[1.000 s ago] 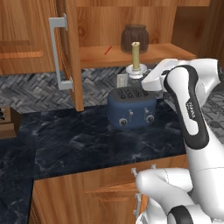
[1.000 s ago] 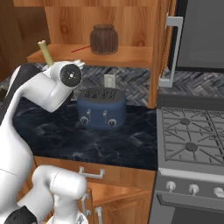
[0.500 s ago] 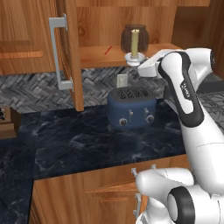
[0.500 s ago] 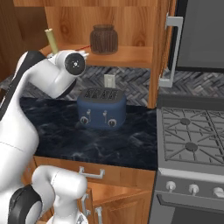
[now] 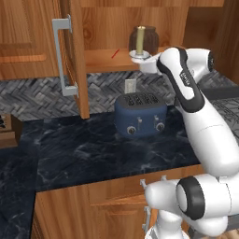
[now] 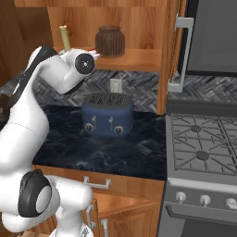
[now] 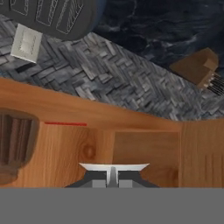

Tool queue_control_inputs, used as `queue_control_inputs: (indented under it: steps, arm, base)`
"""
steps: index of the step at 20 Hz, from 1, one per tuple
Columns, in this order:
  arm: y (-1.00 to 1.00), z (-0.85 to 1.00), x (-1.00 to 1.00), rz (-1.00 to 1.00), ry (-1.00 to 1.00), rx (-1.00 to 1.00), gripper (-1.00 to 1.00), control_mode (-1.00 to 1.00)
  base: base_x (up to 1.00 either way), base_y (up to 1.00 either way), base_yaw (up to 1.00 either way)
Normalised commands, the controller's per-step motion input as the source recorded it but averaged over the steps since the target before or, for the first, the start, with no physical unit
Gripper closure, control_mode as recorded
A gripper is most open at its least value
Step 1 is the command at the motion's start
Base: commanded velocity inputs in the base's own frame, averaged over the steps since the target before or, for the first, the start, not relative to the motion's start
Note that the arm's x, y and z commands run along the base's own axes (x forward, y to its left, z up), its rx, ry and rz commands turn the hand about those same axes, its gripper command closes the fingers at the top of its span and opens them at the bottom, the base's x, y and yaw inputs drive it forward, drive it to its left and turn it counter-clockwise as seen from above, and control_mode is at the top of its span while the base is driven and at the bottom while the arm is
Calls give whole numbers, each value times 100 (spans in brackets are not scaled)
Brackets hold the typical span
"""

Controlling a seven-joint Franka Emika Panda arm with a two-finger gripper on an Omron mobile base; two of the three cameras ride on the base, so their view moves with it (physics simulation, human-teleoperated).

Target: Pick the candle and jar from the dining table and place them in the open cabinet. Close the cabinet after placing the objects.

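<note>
Two-finger gripper (image 5: 140, 59) clamped shut on round white-silver holder of short yellow-gold candle (image 5: 140, 40), candle upright, in the air well in front of shelf in open warm-brown wood cabinet (image 5: 100, 59). Dark brown rounded jar (image 6: 110, 41) already on shelf, behind candle. Blue toaster (image 6: 107, 114) below on black marble counter (image 5: 93, 149).

One candle (image 5: 140, 38), one jar (image 6: 110, 41), one toaster (image 5: 140, 114), one open cabinet (image 5: 100, 61).
</note>
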Motion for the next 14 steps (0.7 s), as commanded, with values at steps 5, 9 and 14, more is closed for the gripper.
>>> queue_control_inputs:
  steps: [5,9,14]
  arm:
    - [0,0,49,-3,1,0,100,-100]
    - [0,0,29,0,5,0,100,-100]
    - [0,0,35,0,4,0,100,-100]
  base:
    - [0,0,0]
    - [0,0,0]
    - [0,0,0]
